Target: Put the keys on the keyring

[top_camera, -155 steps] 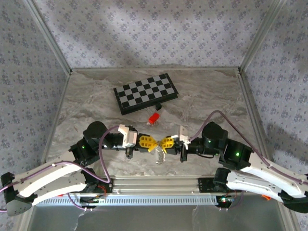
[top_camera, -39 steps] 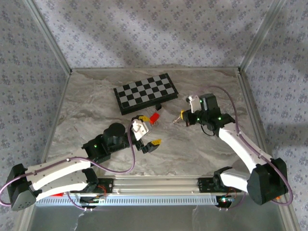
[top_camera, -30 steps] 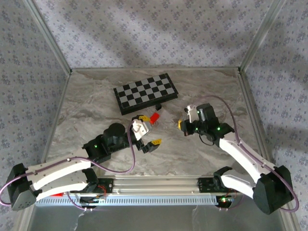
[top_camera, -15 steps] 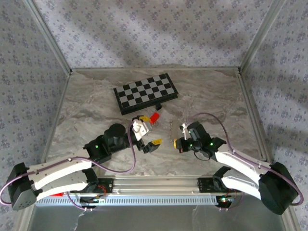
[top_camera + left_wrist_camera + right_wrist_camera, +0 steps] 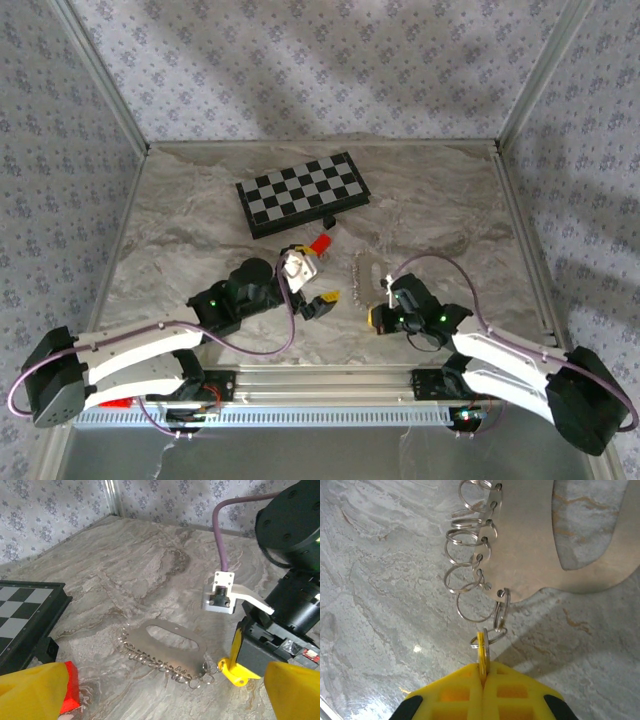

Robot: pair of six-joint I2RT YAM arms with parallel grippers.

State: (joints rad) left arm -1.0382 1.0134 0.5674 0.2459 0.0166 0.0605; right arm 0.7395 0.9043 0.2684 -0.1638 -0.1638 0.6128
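The keyring point(image 5: 530, 540) is a flat silvery plate with a slot and a row of split rings along one edge. It lies on the marble table point(image 5: 200, 220) right of centre, the keyring point(image 5: 370, 272) just beyond my right gripper point(image 5: 376, 318). My right gripper point(image 5: 483, 672) is shut on a yellow-headed key point(image 5: 482, 647) held edge-on, which is linked through a small ring to the plate's end ring. My left gripper point(image 5: 167, 687) is open, its yellow fingers point(image 5: 35, 690) spread high up to the left of the keyring point(image 5: 165, 647) and not touching.
A black-and-white chessboard point(image 5: 302, 192) lies at the back centre. A small red piece point(image 5: 322, 243) sits just in front of it, beside the left gripper point(image 5: 311, 275). Patterned walls enclose the table on three sides.
My right gripper has come down to the table and slightly toward the near edge, staying shut, and the keyring has trailed along with it. The left gripper has shifted slightly right, still open.
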